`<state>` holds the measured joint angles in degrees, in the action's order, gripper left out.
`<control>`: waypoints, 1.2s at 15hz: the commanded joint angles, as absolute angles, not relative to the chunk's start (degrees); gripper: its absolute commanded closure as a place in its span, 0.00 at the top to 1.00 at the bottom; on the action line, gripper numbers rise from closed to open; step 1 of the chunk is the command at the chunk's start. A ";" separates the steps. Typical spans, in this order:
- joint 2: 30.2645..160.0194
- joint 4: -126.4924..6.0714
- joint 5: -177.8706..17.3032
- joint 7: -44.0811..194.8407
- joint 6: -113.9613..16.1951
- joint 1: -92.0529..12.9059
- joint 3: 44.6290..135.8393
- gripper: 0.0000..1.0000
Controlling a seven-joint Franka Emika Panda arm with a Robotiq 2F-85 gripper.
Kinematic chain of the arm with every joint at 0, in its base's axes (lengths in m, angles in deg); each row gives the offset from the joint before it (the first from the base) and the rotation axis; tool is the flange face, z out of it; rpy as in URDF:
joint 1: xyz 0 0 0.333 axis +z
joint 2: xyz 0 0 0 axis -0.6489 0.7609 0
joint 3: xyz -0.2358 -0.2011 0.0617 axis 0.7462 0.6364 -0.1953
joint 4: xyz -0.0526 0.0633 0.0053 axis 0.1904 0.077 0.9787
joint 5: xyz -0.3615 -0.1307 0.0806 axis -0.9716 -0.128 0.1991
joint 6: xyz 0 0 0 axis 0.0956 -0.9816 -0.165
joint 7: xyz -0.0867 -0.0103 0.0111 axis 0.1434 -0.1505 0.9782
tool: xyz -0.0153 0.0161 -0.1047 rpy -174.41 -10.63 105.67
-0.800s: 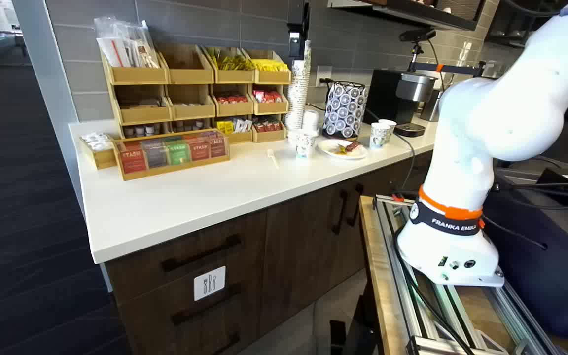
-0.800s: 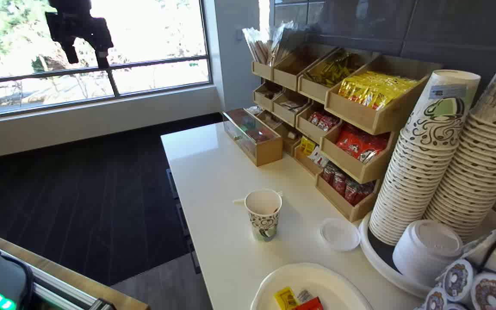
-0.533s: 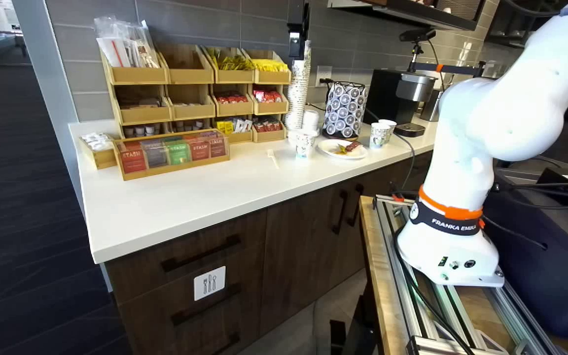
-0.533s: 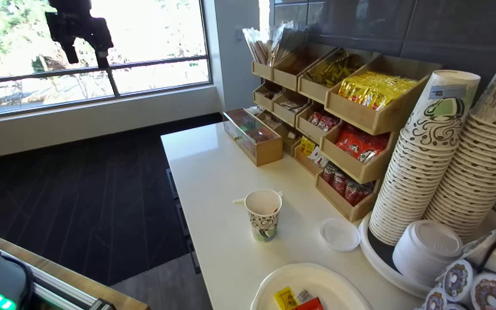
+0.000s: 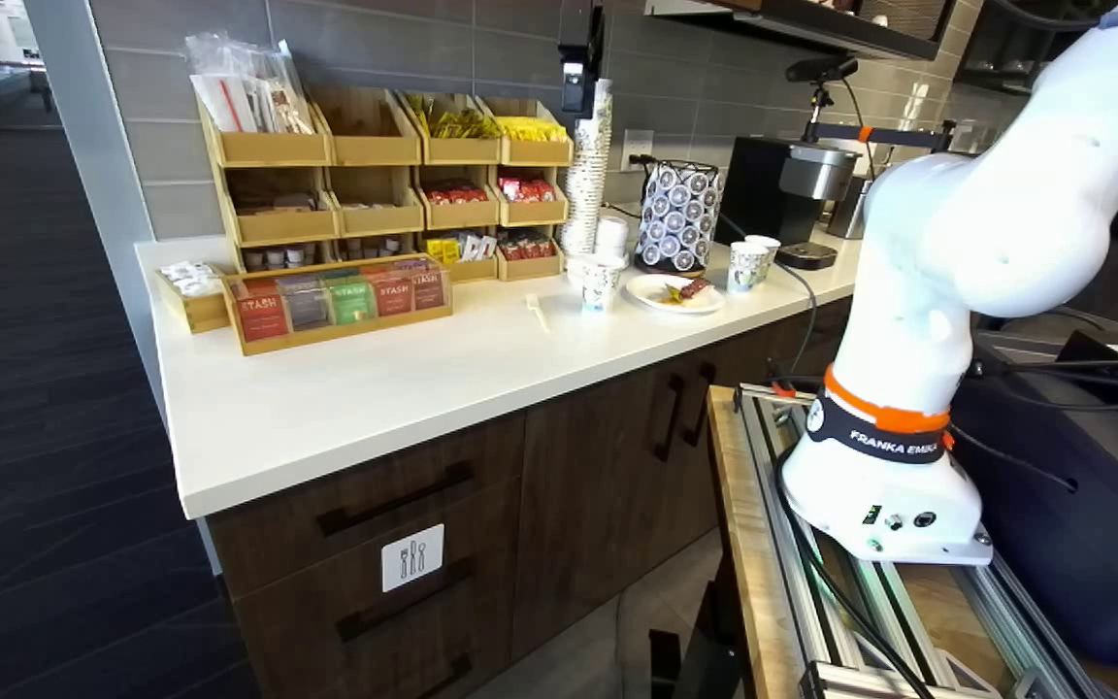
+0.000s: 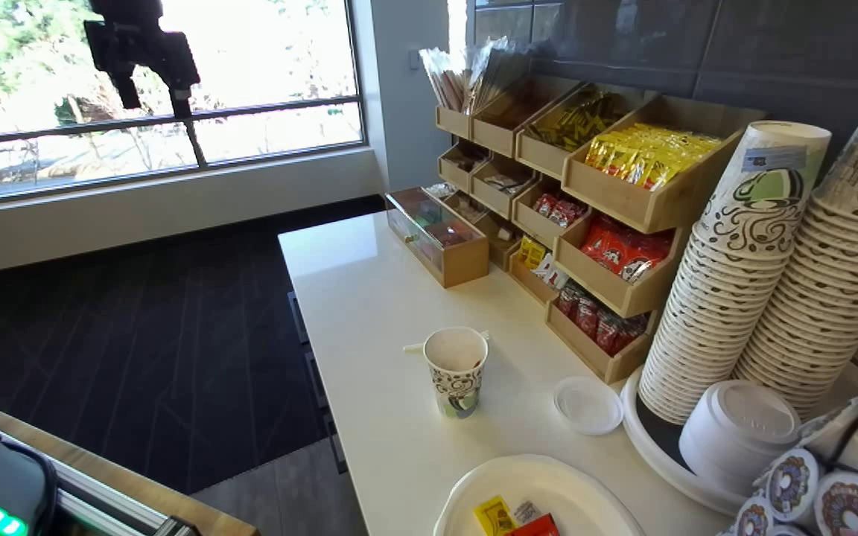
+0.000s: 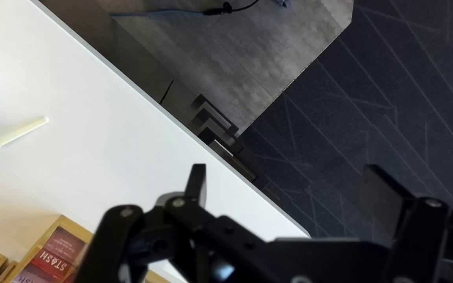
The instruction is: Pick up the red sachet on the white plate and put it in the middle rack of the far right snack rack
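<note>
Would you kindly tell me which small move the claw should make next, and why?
I'd probably swing the open, empty claw toward the white plate before lowering: the red sachet lies there, and the wrist view shows a fork but neither plate nor sachet.

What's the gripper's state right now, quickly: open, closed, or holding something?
Gripper: open, holding nothing, with a wide gap showing in the wrist view.
</note>
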<state>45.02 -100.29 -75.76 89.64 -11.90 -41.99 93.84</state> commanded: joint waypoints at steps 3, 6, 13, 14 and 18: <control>54.13 -97.06 -70.62 88.22 -23.16 -44.34 97.14 1.00; 58.27 -94.87 -68.20 90.14 -28.47 -45.84 99.63 1.00; 62.36 -91.57 -69.18 97.18 -30.63 -51.39 105.84 1.00; 63.09 -91.20 -69.49 97.31 -31.40 -52.88 107.09 1.00; 66.33 -90.15 -68.60 95.23 -32.74 -57.71 111.34 1.00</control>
<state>63.11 -91.39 -69.19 96.10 -30.96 -54.83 108.95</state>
